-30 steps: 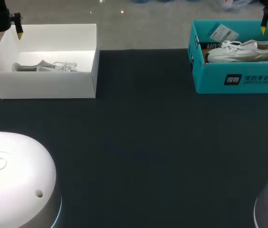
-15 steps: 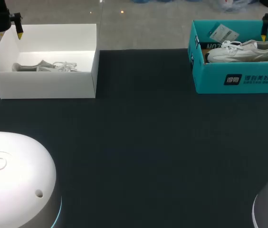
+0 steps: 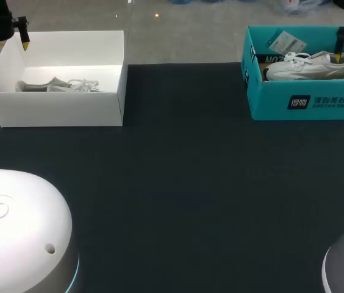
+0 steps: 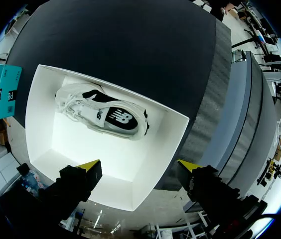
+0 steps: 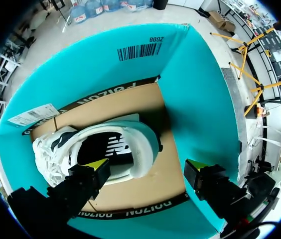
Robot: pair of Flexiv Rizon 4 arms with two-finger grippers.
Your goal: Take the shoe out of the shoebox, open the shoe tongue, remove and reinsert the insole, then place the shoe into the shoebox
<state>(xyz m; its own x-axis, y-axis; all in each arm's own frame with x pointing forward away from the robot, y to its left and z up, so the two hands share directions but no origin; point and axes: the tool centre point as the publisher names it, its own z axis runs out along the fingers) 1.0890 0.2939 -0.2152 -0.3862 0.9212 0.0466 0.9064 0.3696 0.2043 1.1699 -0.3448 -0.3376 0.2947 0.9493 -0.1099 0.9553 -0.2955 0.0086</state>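
A white sneaker [image 3: 309, 66] stands upright in the teal shoebox [image 3: 306, 104] at the table's far right. In the right wrist view my right gripper [image 5: 145, 165] is open inside this teal shoebox [image 5: 195, 99], one yellow tip over the heel opening of the sneaker [image 5: 105, 152], the other over the box's end wall. Only one of its fingers [image 3: 340, 49] shows in the head view. A second grey and white sneaker [image 3: 56, 85] lies in the white box [image 3: 62, 110] at the far left. My left gripper [image 3: 5, 47] hangs open above that box's back left corner.
The left wrist view looks down on the white box [image 4: 80, 149] and its sneaker [image 4: 103, 112], with the open left gripper [image 4: 139, 167] over the box's edge. A paper tag [image 3: 286, 43] lies in the teal shoebox. Dark tabletop [image 3: 184, 183] stretches between the boxes.
My right gripper has come down into the teal shoebox, its yellow tip now level with the sneaker's heel. The left arm and both shoes have stayed put.
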